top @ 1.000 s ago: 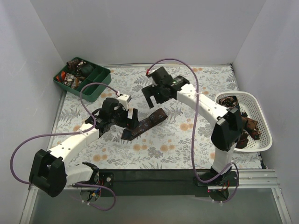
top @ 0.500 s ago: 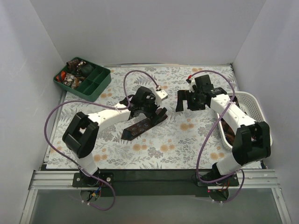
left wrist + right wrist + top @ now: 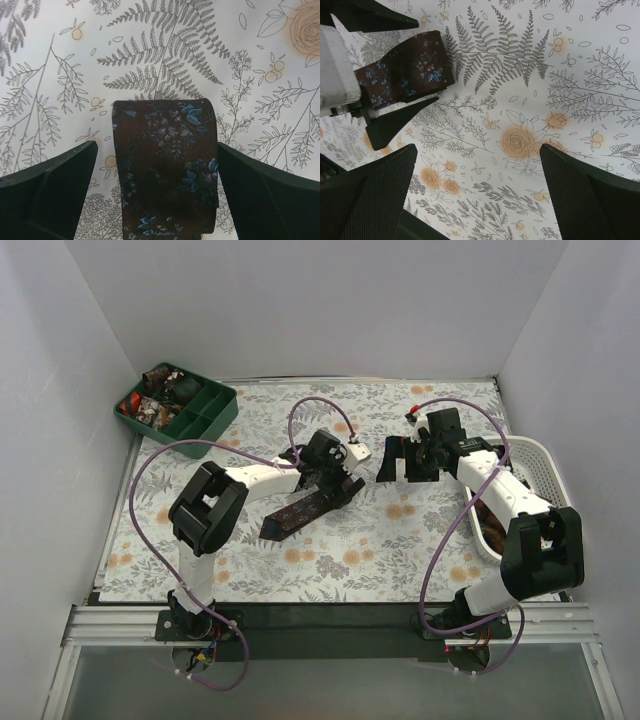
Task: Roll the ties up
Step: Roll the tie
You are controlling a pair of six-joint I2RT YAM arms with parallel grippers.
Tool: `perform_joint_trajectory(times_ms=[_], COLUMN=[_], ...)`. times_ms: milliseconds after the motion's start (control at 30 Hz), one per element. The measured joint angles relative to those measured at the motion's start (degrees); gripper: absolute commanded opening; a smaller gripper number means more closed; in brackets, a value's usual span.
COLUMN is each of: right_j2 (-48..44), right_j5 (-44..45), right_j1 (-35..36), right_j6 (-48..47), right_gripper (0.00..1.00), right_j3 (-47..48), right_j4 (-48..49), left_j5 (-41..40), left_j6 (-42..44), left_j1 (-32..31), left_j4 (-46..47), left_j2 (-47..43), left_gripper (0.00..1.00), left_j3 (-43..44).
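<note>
One tie (image 3: 305, 508) lay with its far end folded over on the flowered cloth (image 3: 250, 570), running diagonally near the middle of the table. The left claw (image 3: 335, 480) hung over its far end, jaws spread wide to either side of the fabric and gripping nothing. The right claw (image 3: 400, 462) hovered just beside it to the right, equally wide and empty, with only bare cloth beneath.

By my reading, rolling had just begun on this tie, and the step in hand was lining up on its end. The next move would call for lowering the left claw, pinching the end squarely, and turning it over onto itself for a tight next fold. The right claw would probably need to pin or guide the strip so it did not skid on the cloth.

Only the top view showed the tie's full length, the green tray (image 3: 215, 418) at the far left corner with what looked like coils (image 3: 160, 390) in it, and the basket (image 3: 535, 452) on the right, largely hidden behind the right arm. The left wrist view showed the blunt end centred between the fingers (image 3: 50, 190) and its small bluish flower print. The right wrist view caught the left claw from the side, straddling that end. No view settled whether its tips touched the cloth
</note>
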Motion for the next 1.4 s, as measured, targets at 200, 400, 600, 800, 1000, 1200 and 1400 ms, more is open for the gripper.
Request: perform_joint_trajectory(times_ms=[200,400,600,800,1000,1200,1400], right_j2=[0.76,2.56,4.09,5.53,9.51,15.12,20.31], right_j5=[-1.70,-3.61,-5.05,-6.34,-8.96,-13.57,-18.16], right_j1=[-0.02,-0.04,-0.02,-0.04,-0.35,-0.35,-0.15], right_j6=[0.55,1.77,2.93,3.43,4.31,6.29,7.69], right_gripper=[0.97,0.96,0.96,0.96,0.92,0.88,0.86], right_j3=[-0.11,-1.09,-2.43,-2.97,-1.44,1.03,1.66], right_j4=[1.70,4.13,6.36,8.63,10.86,15.78,20.72], left_j5=[0.28,1.09,2.21,1.95,-0.39,-2.62,-3.15], left_j6=[0.17,0.70,1.14,0.94,-1.60,-8.28,-13.42], left_j1=[-0.28,-0.37,-0.35,-0.37,-0.17,0.70,1.07], left_j4=[0.98,3.06,5.86,6.47,6.34,8.83,11.85], left_j2=[1.90,2.43,2.36,0.52,-5.95,-16.68,-19.23], left_gripper=[0.63,0.39,0.52,0.80,0.84,0.65,0.44], left_j3=[0.00,-0.17,-1.46,-3.76,-5.31,-8.00,-13.73])
